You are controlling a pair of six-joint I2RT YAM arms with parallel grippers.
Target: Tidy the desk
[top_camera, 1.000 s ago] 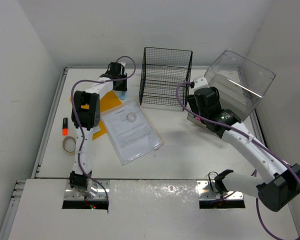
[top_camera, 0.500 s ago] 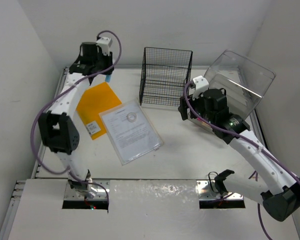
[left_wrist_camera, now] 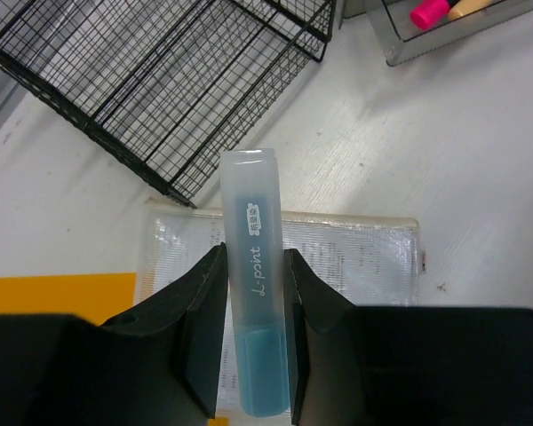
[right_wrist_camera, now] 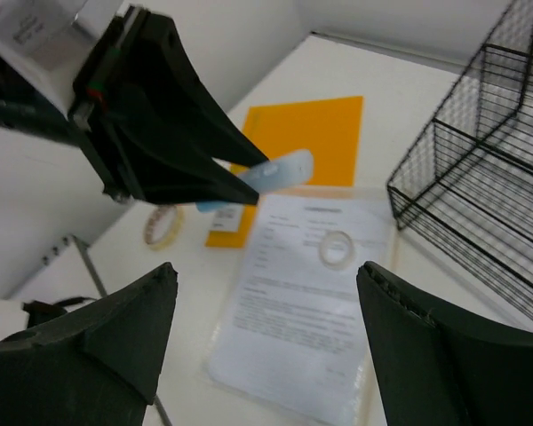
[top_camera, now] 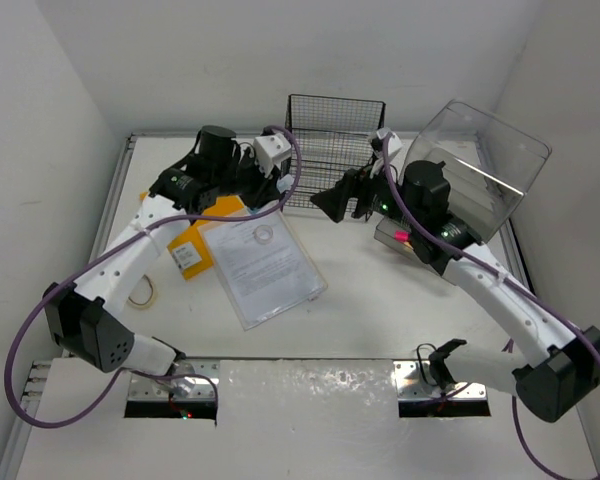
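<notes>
On the left of the matte-white desk [top_camera: 380,300] lies a roll of tape [top_camera: 140,292], and beside it an orange envelope [right_wrist_camera: 306,133] partly under a clear document sleeve [top_camera: 270,265] that carries a small tape ring [top_camera: 263,234]. Above the sleeve's far end, the left gripper [left_wrist_camera: 253,266] pinches a light-blue highlighter [left_wrist_camera: 253,293] between its black fingers, the translucent cap pointing toward the black wire-mesh rack [top_camera: 332,150]. The right gripper [right_wrist_camera: 266,275] hangs in front of the rack with its fingers spread wide and nothing between them, facing the left one. At the right side stands the clear plastic drawer box [top_camera: 480,165], a pink highlighter [left_wrist_camera: 429,12] lying in its open drawer.
</notes>
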